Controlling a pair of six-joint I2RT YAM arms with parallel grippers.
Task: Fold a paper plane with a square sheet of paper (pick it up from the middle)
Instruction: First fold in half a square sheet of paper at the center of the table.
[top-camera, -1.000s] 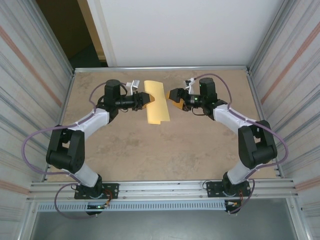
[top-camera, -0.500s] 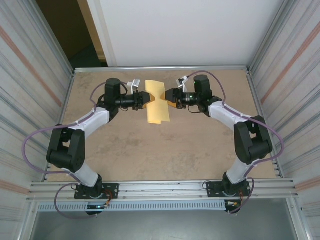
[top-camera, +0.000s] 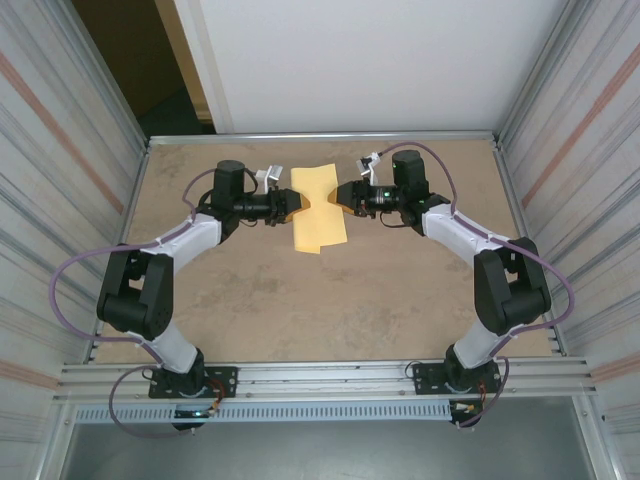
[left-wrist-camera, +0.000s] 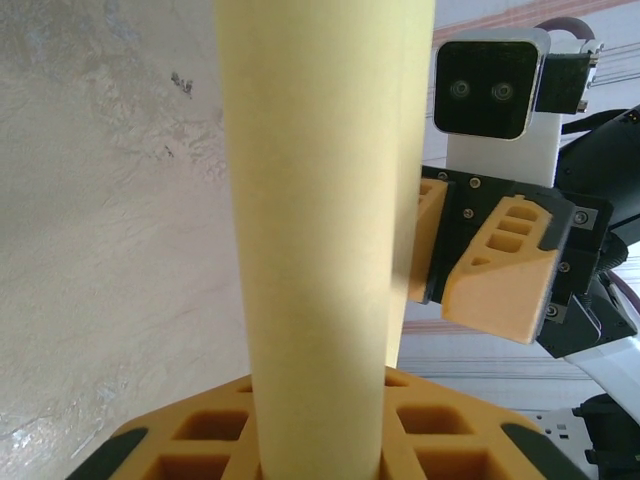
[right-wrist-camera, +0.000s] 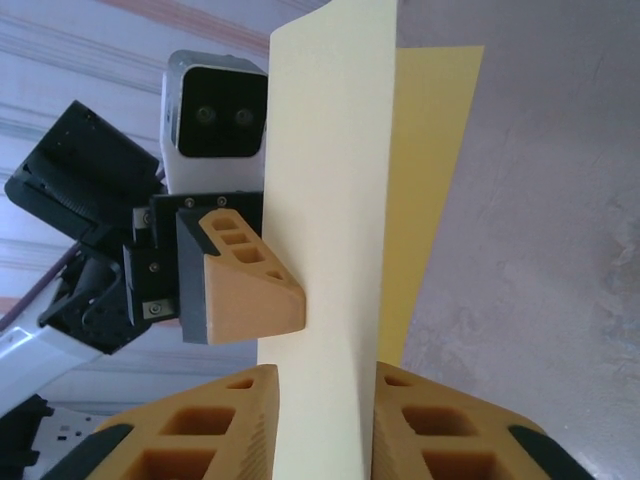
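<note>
Over beige counter (top-camera: 300, 310), toward 12 o'clock, clamps folded square sheet of paper (top-camera: 322, 228) from 9 with left hand (top-camera: 293, 204) and from 3 with right hand (top-camera: 340, 195); seems light, limp, crease-prone, so favours gentle mid-edge pinches.

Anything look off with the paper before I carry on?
Yes: the folded sheet, held between the left hand and right hand, has its back layer fanning past the front one, so edges don't line up.
</note>
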